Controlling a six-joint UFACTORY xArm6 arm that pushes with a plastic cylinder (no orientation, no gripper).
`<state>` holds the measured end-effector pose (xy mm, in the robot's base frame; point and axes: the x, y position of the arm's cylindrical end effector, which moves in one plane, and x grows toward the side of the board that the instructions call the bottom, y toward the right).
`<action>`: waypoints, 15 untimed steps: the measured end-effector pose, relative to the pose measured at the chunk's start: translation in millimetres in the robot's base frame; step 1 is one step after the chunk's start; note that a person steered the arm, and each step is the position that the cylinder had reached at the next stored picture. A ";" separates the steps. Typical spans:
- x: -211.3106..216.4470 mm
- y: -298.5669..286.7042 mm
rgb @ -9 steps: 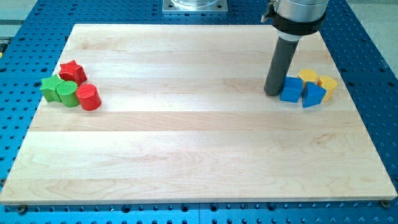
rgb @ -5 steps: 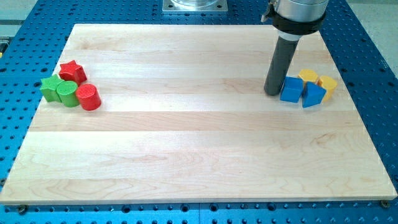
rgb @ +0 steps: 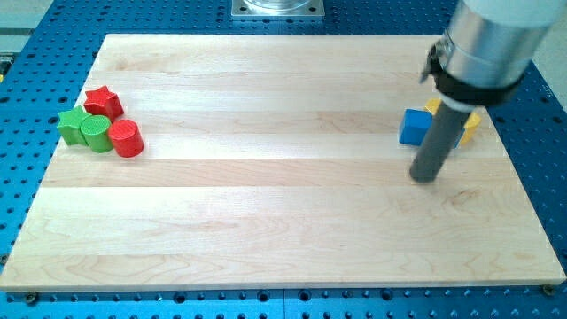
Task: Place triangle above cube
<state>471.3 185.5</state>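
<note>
Where the pale wooden worktop nears its left edge, four blocks huddle together, touching one another. A green star-shaped block sits outermost, with a green cylinder just to its right. A red star lies above them, toward the worktop's far edge, and a red cylinder closes the cluster on its right side. The wide middle of the wood is plain grain.

Toward the right edge lies a second cluster. A blue cube is its leftmost piece and shows in full. Just right of it the dark rod crosses in front of the other blocks, so a sliver of blue that appears to be the triangle peeks out at the rod's right side, beside the cube rather than above it. Bits of two yellow blocks show behind, near the right edge; their shapes cannot be made out.

My tip rests on the wood just below the blue cube, toward the near edge, apart from every block. The tool is a bare rod with no jaws, so it grasps nothing. A blurred silver arm housing rises from it toward the far right corner.
</note>
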 end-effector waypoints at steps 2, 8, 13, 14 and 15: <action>21.0 16.2; -25.3 41.0; -152.3 -14.7; -137.2 -8.6; -135.9 -0.5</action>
<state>335.4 184.9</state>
